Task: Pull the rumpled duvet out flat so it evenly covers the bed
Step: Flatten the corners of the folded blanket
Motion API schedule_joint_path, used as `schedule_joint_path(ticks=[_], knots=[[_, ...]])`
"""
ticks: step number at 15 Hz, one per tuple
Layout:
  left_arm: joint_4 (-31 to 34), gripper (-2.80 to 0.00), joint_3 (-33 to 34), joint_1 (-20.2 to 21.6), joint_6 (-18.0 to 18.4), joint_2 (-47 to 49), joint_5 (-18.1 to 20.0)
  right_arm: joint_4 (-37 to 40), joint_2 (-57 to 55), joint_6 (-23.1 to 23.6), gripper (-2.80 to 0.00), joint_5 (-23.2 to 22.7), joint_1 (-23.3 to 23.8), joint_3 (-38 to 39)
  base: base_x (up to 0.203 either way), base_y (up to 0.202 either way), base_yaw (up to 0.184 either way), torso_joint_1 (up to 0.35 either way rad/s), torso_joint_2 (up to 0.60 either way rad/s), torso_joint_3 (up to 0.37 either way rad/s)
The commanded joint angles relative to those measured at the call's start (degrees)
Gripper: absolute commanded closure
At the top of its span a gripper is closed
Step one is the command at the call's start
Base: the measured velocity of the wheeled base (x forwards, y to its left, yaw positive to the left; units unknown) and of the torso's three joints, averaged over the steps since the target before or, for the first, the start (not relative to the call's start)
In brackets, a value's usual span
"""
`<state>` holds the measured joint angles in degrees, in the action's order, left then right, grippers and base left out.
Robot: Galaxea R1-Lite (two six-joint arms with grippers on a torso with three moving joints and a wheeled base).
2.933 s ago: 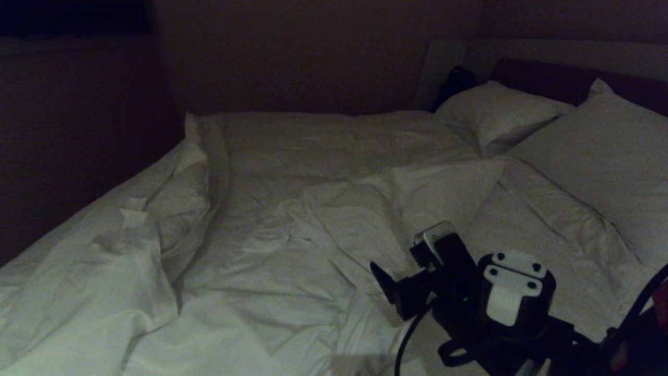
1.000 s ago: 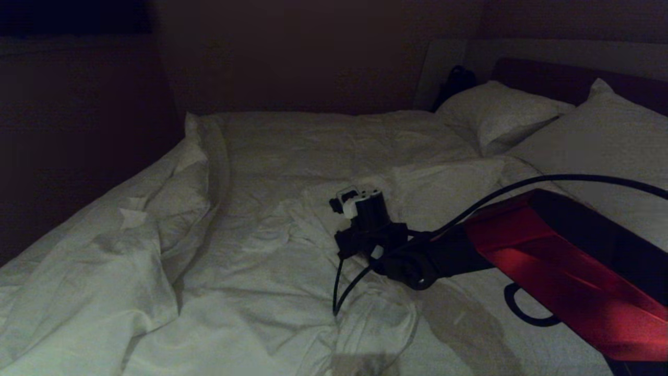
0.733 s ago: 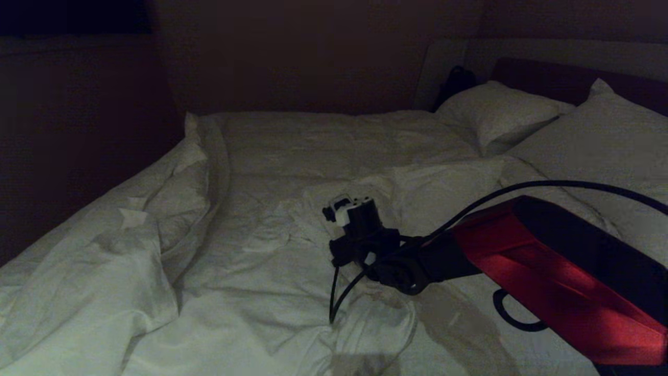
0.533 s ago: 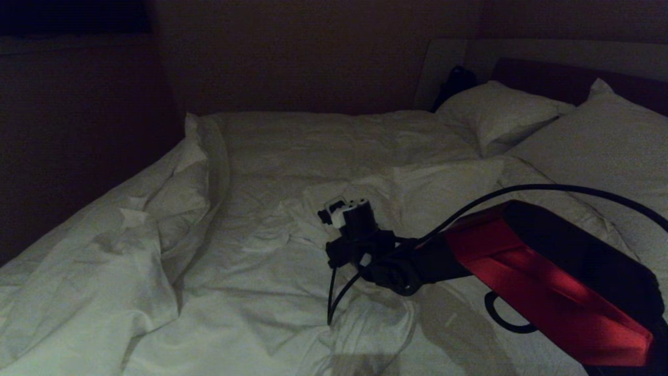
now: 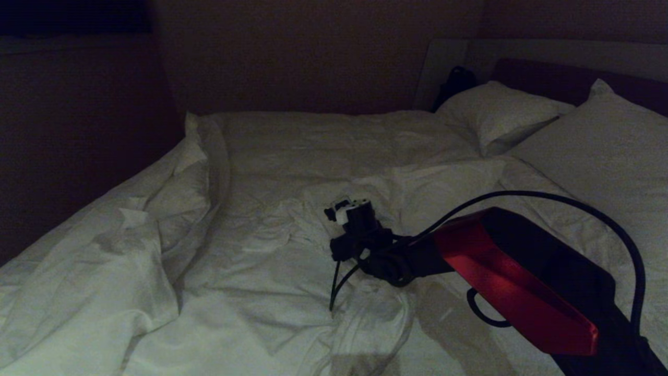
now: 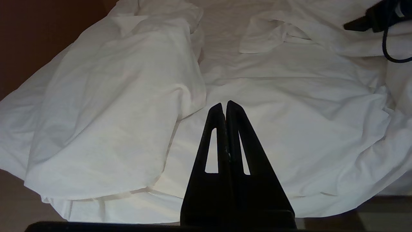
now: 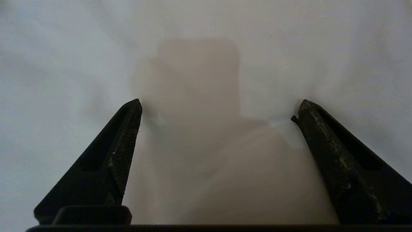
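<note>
My right fingers (image 7: 219,111) are spread wide, tips pressed down onto the white, puffy, creased cloth duvet (image 5: 292,245), with a low swell of fabric rising between them but nothing pinched yet. In the head view that right gripper (image 5: 348,210) sits on a rumpled ridge near the middle of the wide, low bed with white bedding (image 5: 334,130), my red and black forearm (image 5: 516,282) reaching in from the right. The duvet lies bunched toward the left edge and foot, with folds running across mid-bed nearly to the plump white pillows (image 5: 501,115). My left fingers (image 6: 225,109) are pressed together, parked above the duvet's near edge, holding nothing.

My worry: if I close now, I may catch only the thin top layer, or none, and it could slip out when pulled. Dragging from mid-bed could also heap the folds rather than spread them.
</note>
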<state>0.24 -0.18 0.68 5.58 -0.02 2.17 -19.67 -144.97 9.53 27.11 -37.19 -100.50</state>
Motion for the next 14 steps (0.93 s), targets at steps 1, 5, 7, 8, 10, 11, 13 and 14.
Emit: schedule_joint_path(ticks=[1, 5, 7, 8, 10, 11, 13, 14], knots=[[0.0, 0.00, 0.0, 0.0, 0.0, 0.0, 0.0, 0.0, -1.2, 0.0, -2.80, 0.2, 0.7, -0.6, 0.000, 0.000, 0.000, 0.000, 0.00, 0.000], [0.0, 0.00, 0.0, 0.0, 0.0, 0.0, 0.0, 0.0, -2.9, -0.8, -2.80, 0.1, 2.8, -1.5, 0.000, 0.000, 0.000, 0.000, 0.00, 0.000], [0.0, 0.00, 0.0, 0.0, 0.0, 0.0, 0.0, -0.1, -2.7, -0.9, 0.00, 0.1, 3.0, -1.5, 0.000, 0.000, 0.000, 0.000, 0.00, 0.000], [0.0, 0.00, 0.1, 0.0, 0.0, 0.0, 0.0, -0.1, -2.4, -1.0, 0.00, 0.1, 3.2, -1.4, 0.000, 0.000, 0.000, 0.000, 0.00, 0.000], [0.0, 0.00, 0.0, 0.0, 0.0, 0.0, 0.0, -0.1, -2.2, -1.2, 0.00, 0.1, 3.2, -1.3, 0.000, 0.000, 0.000, 0.000, 0.00, 0.000], [0.0, 0.00, 0.1, 0.0, 0.0, 0.0, 0.0, -0.1, -2.0, -1.2, 0.00, 0.1, 3.2, -1.2, 0.000, 0.000, 0.000, 0.000, 0.00, 0.000], [0.0, 0.00, 0.0, 0.1, 0.0, 0.0, 0.0, -0.1, -1.3, -1.5, 0.00, 0.2, 3.2, -1.1, 0.000, 0.000, 0.000, 0.000, 0.00, 0.000], [0.0, 0.00, 0.0, 0.0, 0.0, 0.0, 0.0, -0.1, -0.2, -2.0, 0.00, 0.2, 3.2, -0.9, 0.000, 0.000, 0.000, 0.000, 0.00, 0.000]])
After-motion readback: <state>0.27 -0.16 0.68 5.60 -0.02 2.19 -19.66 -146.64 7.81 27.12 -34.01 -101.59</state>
